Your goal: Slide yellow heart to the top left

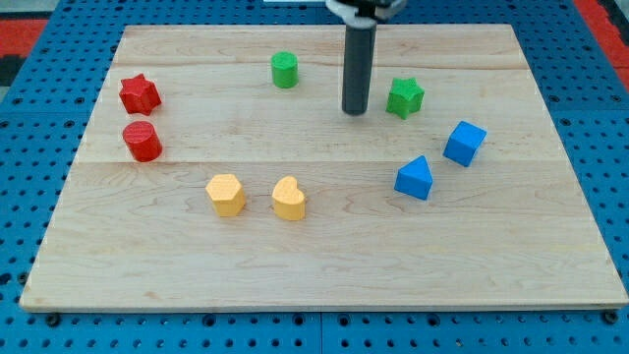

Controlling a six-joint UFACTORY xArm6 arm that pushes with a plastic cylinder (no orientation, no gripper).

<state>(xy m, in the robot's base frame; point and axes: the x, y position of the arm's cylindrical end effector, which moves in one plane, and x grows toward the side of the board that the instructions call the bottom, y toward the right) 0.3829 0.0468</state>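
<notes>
The yellow heart [289,199] lies on the wooden board [324,265] a little left of centre, in the lower half. A yellow hexagon [226,194] lies just to its left. My tip [355,111] is in the upper middle of the board, well above and to the right of the heart and apart from it. The tip stands between the green cylinder [284,70] on its left and the green star [404,97] close on its right.
A red star [140,94] and a red cylinder [142,142] lie near the left edge. A blue cube [464,143] and a blue triangular block [414,178] lie on the right. Blue pegboard [39,147] surrounds the board.
</notes>
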